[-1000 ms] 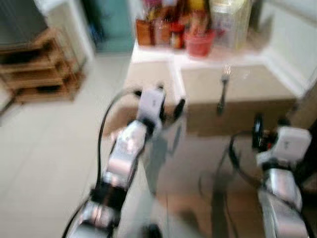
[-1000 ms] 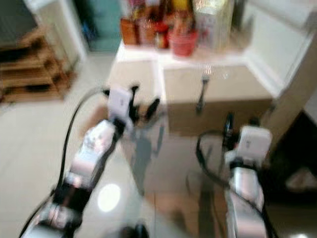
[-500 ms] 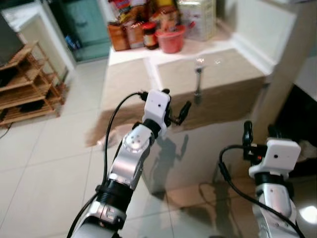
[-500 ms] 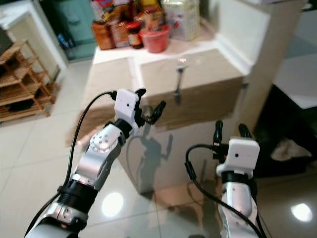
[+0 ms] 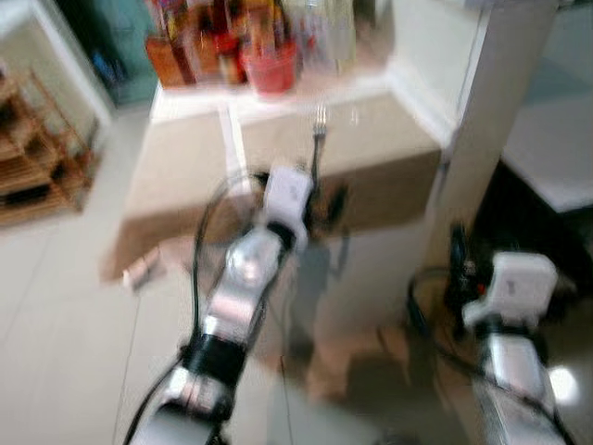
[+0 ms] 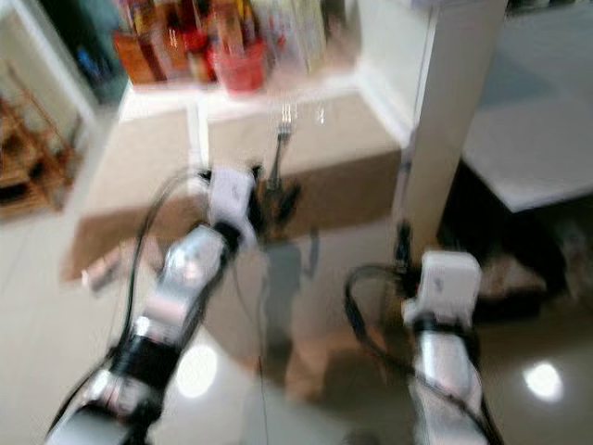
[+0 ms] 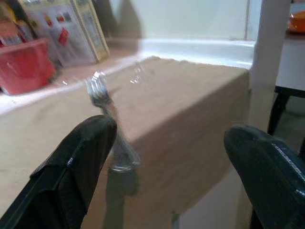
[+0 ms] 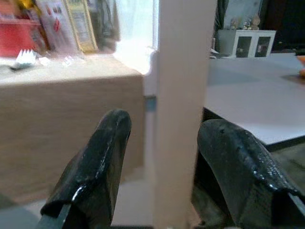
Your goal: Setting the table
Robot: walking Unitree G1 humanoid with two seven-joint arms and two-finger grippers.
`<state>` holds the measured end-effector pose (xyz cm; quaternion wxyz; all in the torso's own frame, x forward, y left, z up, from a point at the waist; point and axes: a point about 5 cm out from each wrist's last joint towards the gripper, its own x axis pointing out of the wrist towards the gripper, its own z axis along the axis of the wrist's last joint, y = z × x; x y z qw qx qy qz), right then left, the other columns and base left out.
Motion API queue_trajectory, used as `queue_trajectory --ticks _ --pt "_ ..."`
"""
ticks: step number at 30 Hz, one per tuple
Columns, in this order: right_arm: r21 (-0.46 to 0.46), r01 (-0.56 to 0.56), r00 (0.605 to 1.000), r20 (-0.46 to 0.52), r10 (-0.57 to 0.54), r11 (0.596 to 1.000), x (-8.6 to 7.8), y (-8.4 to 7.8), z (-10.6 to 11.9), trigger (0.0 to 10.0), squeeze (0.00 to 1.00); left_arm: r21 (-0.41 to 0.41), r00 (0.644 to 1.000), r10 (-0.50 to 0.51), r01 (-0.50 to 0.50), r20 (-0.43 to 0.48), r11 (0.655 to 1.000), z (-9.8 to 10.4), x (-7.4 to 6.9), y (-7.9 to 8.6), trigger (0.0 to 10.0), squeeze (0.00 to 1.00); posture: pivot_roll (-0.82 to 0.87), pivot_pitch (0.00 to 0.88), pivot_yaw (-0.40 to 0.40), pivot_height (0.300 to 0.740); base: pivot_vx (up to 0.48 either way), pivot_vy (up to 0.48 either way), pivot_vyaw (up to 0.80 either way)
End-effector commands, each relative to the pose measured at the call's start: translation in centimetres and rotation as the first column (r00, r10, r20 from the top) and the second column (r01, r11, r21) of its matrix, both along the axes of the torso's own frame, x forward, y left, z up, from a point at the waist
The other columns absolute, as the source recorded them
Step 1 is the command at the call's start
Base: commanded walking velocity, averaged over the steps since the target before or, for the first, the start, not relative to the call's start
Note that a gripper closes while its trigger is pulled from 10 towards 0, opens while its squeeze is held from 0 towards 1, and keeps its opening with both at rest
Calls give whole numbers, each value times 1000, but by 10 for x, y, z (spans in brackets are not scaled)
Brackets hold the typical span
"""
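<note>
Silver fork [image 7: 107,121] lies on the bench [image 7: 190,100]. Just short of it, the left tool [image 7: 167,171] gapes wide, empty; the right tool [image 8: 167,167], likewise spread, holds nothing.

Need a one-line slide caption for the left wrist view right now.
Left gripper, fingers open, faces a silver fork lying on the tan tabletop, red container behind.

Indoor light, head views smeared by motion blur.
Both eye views are soft all over; jars [image 5: 218,42] and fork [image 5: 318,125] lose their edges. Lamp glare spots lie on the glossy floor [image 6: 543,378]. Wrist views are sharper: the fork [image 7: 107,119] shines and casts a shadow on the counter [image 7: 190,95], and the near black fingers [image 8: 95,162] are fairly sharp.
</note>
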<state>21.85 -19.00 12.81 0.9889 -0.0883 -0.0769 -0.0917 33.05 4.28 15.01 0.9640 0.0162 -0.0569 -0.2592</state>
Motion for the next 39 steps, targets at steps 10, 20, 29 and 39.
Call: queue_trajectory --ticks 10,20,29,39 --pt "19 -41 999 -4 41 999 2 12 1 10000 0 6 999 40 -40 21 999 14 13 5 10000 0 -99 0 152 740 78 0 0" --pt "1 -46 999 21 46 999 5 9 3 10000 0 -21 999 33 -33 10 999 14 12 0 10000 0 -93 0 141 740 480 0 0" --pt "2 -55 998 22 55 998 8 10 2 10000 0 -11 1000 -8 8 29 1000 17 11 -4 10000 0 -93 0 144 740 480 0 0" --pt "7 -66 997 28 65 998 9 13 1 10000 0 -3 998 -31 31 45 1000 24 14 -7 10000 0 -95 0 147 740 336 0 0"
